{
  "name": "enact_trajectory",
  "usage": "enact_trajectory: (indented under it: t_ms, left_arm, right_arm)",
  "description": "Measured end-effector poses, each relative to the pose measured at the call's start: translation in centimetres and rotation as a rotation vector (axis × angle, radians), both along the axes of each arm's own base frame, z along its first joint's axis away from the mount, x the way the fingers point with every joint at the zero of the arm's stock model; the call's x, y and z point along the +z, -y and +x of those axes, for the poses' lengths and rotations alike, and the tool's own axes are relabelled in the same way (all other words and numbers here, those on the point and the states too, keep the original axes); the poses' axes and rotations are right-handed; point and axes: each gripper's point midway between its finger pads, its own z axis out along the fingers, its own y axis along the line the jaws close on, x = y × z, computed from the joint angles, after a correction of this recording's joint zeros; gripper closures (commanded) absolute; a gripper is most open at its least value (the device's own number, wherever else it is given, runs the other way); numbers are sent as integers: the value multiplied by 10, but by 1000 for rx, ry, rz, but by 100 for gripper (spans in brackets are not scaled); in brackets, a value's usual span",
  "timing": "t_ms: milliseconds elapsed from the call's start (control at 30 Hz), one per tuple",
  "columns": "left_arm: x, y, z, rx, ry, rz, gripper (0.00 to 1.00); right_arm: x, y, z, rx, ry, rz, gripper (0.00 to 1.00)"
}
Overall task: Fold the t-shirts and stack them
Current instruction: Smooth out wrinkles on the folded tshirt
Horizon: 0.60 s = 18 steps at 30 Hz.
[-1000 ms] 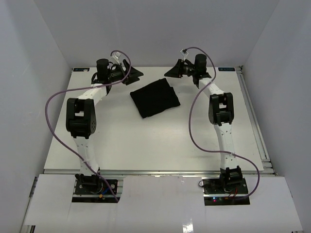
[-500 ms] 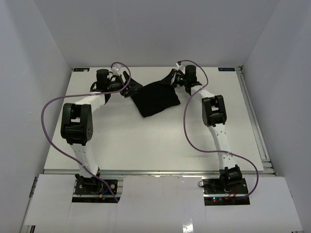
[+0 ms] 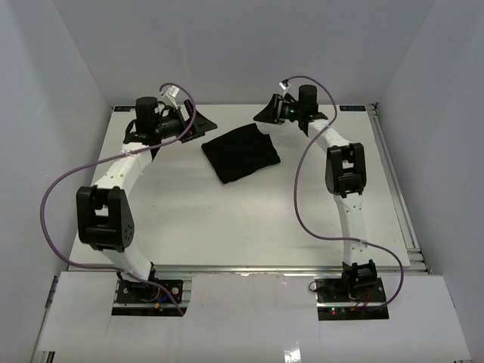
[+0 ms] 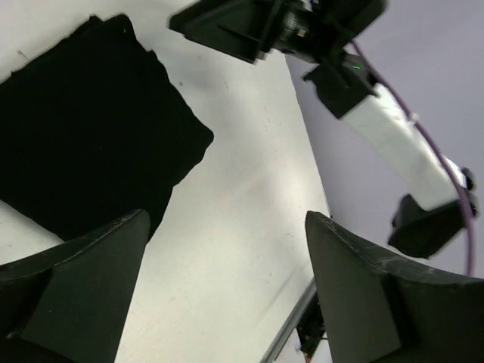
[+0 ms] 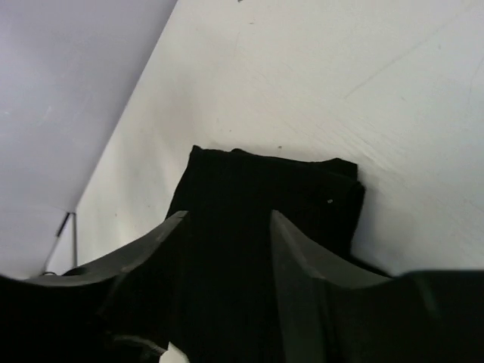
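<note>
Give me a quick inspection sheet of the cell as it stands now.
Surface: white table, with the shirt on its far half.
Job's things: one black t-shirt, folded to a rough rectangle, flat, skewed to the table edges; no stack.
Clutter: nothing seen.
Grippers: left gripper open, empty, off the shirt's left side; right gripper open, empty, at its far corner.
Cables: purple; left arm's cable and right arm's cable loop free, off the shirt.
Surroundings: plain white walls; rail along the table's right edge.
</note>
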Motion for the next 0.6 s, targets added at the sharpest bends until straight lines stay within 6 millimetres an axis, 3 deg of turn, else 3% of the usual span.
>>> enact_trajectory:
  t_ms: [100, 167, 233, 333, 400, 600]
  left_arm:
    - [36, -9, -12, 43, 108, 51, 2]
    - [58, -16, -19, 80, 179, 79, 2]
    - [90, -24, -36, 123, 278, 92, 2]
    - [113, -34, -65, 179, 357, 99, 2]
    - [122, -38, -80, 198, 387, 95, 2]
    - [133, -40, -109, 197, 386, 91, 2]
  right_arm:
    - [59, 15, -22, 2, 130, -104, 22]
    - [102, 30, -44, -18, 248, -193, 2]
    - [153, 49, -68, -57, 415, -286, 0]
    - [206, 81, -113, -129, 593, -415, 0]
    - [229, 105, -142, -195, 676, -500, 0]
    - [244, 165, -212, -362, 668, -668, 0]
